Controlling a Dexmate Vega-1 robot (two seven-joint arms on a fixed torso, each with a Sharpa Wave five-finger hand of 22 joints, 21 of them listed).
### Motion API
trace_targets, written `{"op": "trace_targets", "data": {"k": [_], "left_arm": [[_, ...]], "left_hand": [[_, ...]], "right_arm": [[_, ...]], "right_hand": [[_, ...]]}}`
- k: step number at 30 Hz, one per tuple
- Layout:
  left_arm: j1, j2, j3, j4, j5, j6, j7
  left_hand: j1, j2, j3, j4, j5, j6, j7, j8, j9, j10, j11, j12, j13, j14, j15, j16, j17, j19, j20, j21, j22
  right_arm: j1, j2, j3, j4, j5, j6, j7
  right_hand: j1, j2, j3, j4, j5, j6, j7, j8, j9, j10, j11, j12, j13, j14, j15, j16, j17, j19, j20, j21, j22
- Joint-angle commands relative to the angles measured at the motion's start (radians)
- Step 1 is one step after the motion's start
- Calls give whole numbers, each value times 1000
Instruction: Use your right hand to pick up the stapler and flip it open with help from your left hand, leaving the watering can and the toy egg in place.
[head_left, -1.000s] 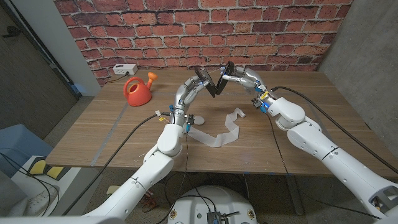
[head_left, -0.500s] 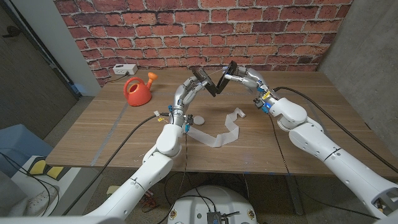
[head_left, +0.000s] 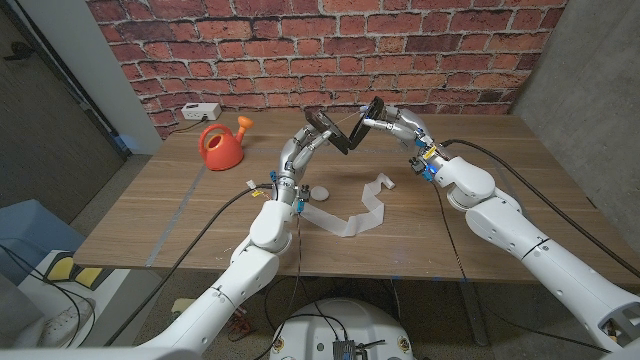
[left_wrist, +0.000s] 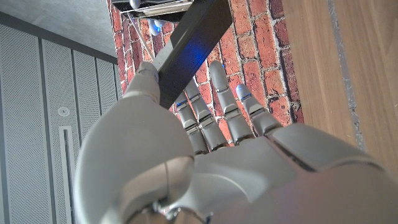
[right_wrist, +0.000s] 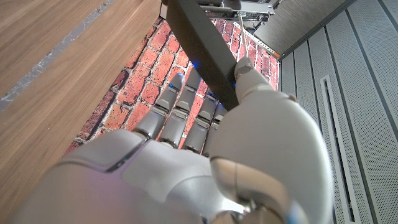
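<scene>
The black stapler (head_left: 347, 141) hangs above the table's back middle, spread open in a V with its hinge lowest. My left hand (head_left: 304, 141) grips the left arm of the V, which appears as a dark bar (left_wrist: 189, 37) in the left wrist view. My right hand (head_left: 396, 125) holds the right arm, a dark bar (right_wrist: 202, 46) pinched under its thumb. The orange watering can (head_left: 220, 147) stands at the back left. A small white toy egg (head_left: 320, 192) lies on the table below the stapler.
A white strip of ribbon-like material (head_left: 356, 214) curls across the middle of the wooden table (head_left: 480, 220). A white power strip (head_left: 200, 110) lies at the back left against the brick wall (head_left: 300, 50).
The stapler's two arms have spread a little wider. My right hand has drawn its half slightly to the right. The left hand has barely moved.
</scene>
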Motion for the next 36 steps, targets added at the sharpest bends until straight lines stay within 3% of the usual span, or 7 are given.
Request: {"op": "trace_targets", "data": {"k": [1,15,21,25,36], "left_arm": [[-9,-16,-2,40,-59,-38,-49],[-33,-53,-6,95,-163,-80,-130],[-41,-68,-8,115,-209,-94,-169],[-43,-71,-10,121,-223,-98,-182],[-45,-81,-18,144,-287,-114,-243]], "left_hand": [[77,66,-5,2,3,30,-37,194,305,25,-15,0,165,-8,-159,11,2,-5,2,6,7],[87,68,-5,1,3,24,-35,196,301,24,-15,-7,171,-17,-160,22,-4,-9,2,12,13],[63,67,40,20,4,15,-37,204,278,28,-17,-44,169,-1,-165,-161,-218,-16,2,32,25],[62,66,48,19,4,14,-38,205,273,27,-18,-48,172,4,-170,-181,-235,-17,4,36,26],[60,65,60,17,4,16,-38,207,266,27,-18,-52,176,20,-173,-203,-256,-19,6,41,27]], "right_arm": [[4,14,6,16,8,12,-7],[1,27,20,30,28,22,-17],[0,29,24,34,34,22,-19],[1,27,26,33,32,21,-23],[-1,29,27,23,35,9,-35]], "right_hand": [[8,22,4,4,7,26,-17,3,3,83,-35,4,72,9,-157,-2,-1,0,-41,7,4],[8,21,3,4,7,25,-23,2,4,81,-38,5,77,9,-158,-3,1,-2,-37,10,4],[8,22,3,5,7,26,-24,2,4,80,-40,5,79,10,-158,-3,2,-2,-37,11,5],[7,23,2,6,6,24,-24,1,4,84,-46,7,82,13,-158,-1,4,23,-36,27,10],[9,24,1,5,7,22,-23,0,4,87,-49,11,88,20,-158,4,11,24,-29,38,20]]}}
